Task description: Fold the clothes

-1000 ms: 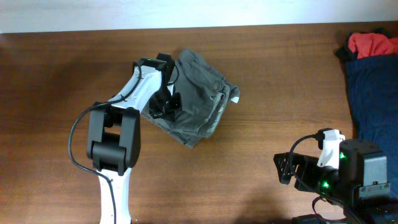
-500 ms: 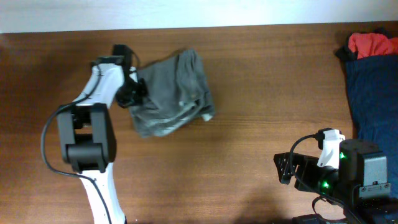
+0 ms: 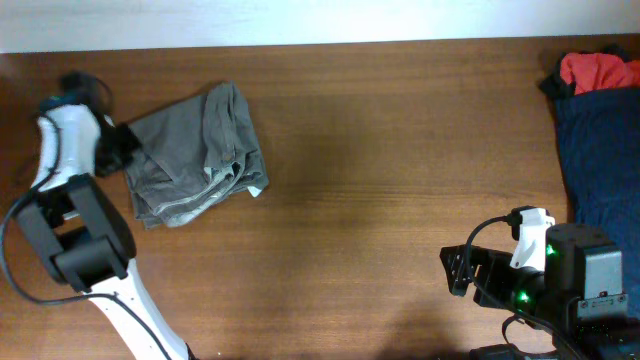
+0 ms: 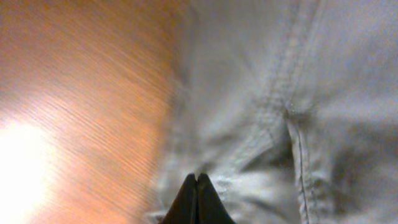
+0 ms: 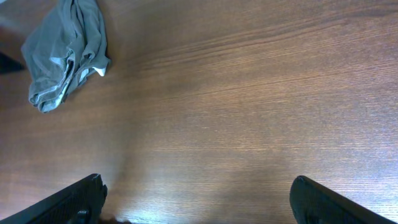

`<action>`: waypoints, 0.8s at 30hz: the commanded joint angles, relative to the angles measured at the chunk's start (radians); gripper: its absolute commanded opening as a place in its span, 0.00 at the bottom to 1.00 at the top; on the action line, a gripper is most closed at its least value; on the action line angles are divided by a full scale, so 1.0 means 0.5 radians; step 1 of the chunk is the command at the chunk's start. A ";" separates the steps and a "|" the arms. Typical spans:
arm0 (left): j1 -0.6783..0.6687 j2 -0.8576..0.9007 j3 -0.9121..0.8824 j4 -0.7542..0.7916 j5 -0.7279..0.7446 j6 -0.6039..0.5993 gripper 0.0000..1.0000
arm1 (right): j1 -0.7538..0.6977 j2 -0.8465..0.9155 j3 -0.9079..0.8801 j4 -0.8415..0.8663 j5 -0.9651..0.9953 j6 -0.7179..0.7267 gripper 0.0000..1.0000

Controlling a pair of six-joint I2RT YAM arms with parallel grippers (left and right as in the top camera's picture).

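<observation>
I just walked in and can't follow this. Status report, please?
Left gripper shut on grey shorts, bunched far left. Right gripper open, empty. Navy garment and red garment far right. Nothing blocking the shorts.

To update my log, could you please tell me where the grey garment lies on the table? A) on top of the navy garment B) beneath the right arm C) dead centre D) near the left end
D: the grey garment lies bunched near the left end of the table, well apart from the navy garment at the right.
</observation>
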 commanded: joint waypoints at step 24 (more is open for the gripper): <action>-0.369 -0.117 -0.018 -0.789 0.177 0.002 0.01 | 0.012 0.002 -0.005 0.000 0.024 0.015 0.99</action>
